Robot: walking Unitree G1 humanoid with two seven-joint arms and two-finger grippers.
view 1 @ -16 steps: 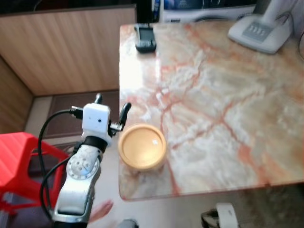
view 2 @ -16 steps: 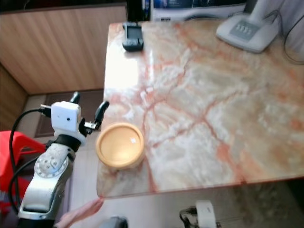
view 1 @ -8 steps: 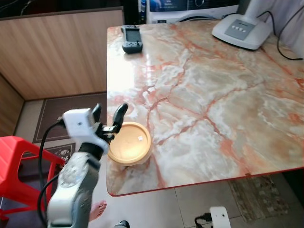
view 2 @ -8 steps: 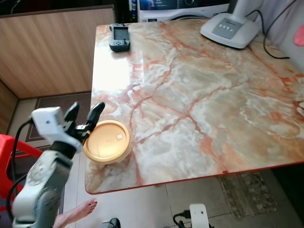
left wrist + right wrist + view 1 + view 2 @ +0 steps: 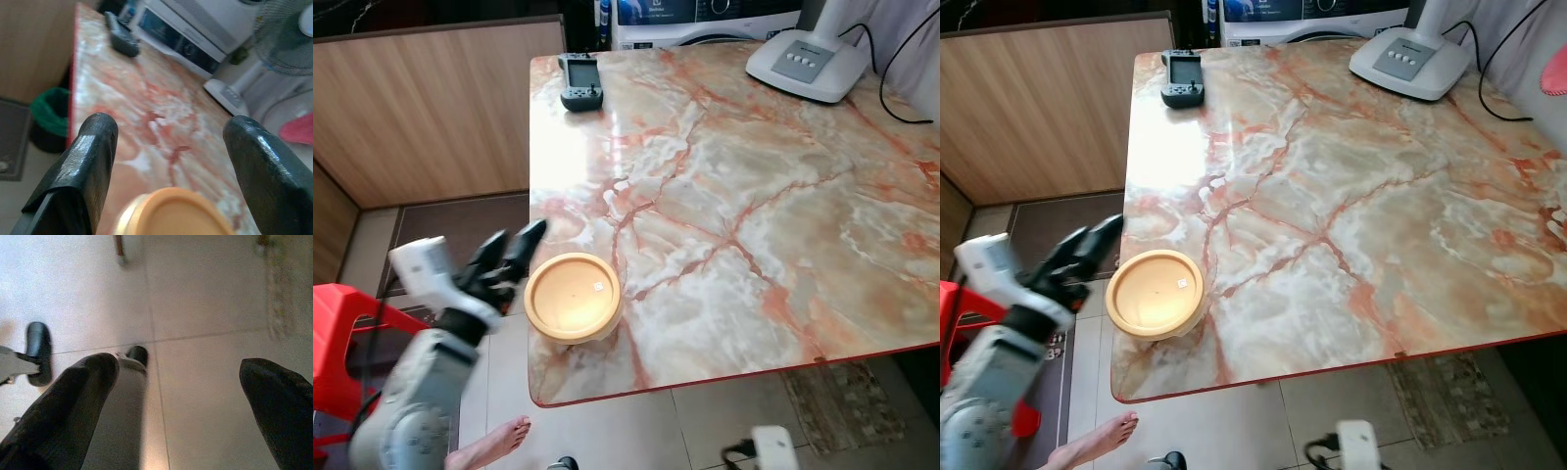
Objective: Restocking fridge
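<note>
- Marble-patterned worktop (image 5: 754, 196), veined in orange, occupies most of the head views; wood panelling lies at 10 o'clock and tiled floor along 6 o'clock.
- Red stool (image 5: 342, 323) at 8 o'clock, off the worktop; a person's bare foot (image 5: 494, 441) on the floor at 7 o'clock.
- Left claw (image 5: 509, 257) at 8 o'clock, beyond the worktop's near-left corner, fingers spread wide and holding nothing. In the left wrist view its black fingers (image 5: 93, 152) frame the container's lid without touching it.
- Round tan lidded container (image 5: 574, 298), the task's thing, standing on the worktop just inside the near-left corner, at 7 o'clock of the surface, just beside the claw's tips.
- Dark handset (image 5: 579, 82) at 11 o'clock and a white appliance base (image 5: 808, 67) at 1 o'clock, both well apart from the container.
- Right claw (image 5: 181, 396) hanging over the floor, fingers apart, idle.
- Progress, as judged: early; the container is ungripped, and lifting, carrying and placing in the fridge all remain.
- Change from half a second ago: the left claw has drawn back slightly toward 8 o'clock and reads blurred; the container has kept its place on the worktop.
</note>
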